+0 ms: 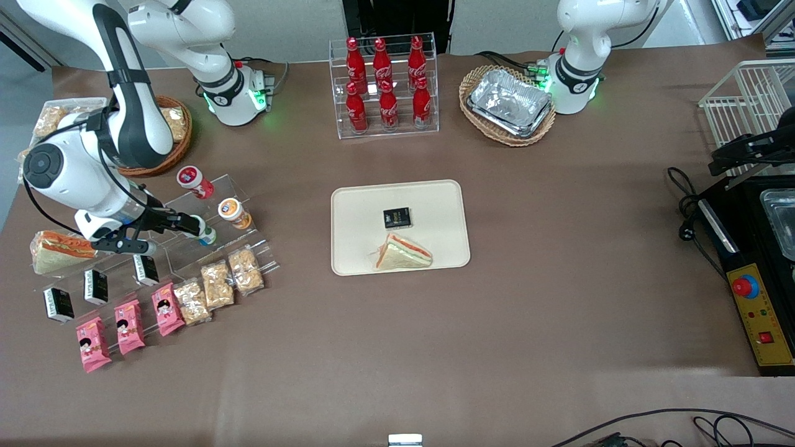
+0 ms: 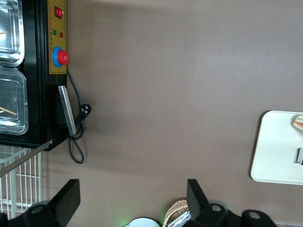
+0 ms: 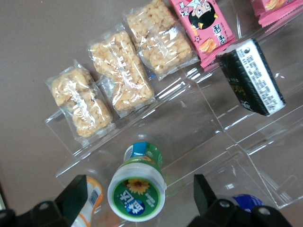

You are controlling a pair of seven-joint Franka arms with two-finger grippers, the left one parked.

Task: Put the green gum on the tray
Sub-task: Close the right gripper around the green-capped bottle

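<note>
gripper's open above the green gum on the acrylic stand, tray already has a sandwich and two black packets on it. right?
Nearly. The front view shows one black packet on the tray, not two, beside the sandwich. The gripper is open above the green gum on the acrylic stand.

Robot lab staged as a snack shop: cola bottles [image 1: 386, 93], wrapped snacks [image 1: 217, 284], brown counter [image 1: 559, 279], emergency-stop box [image 1: 759, 313].
</note>
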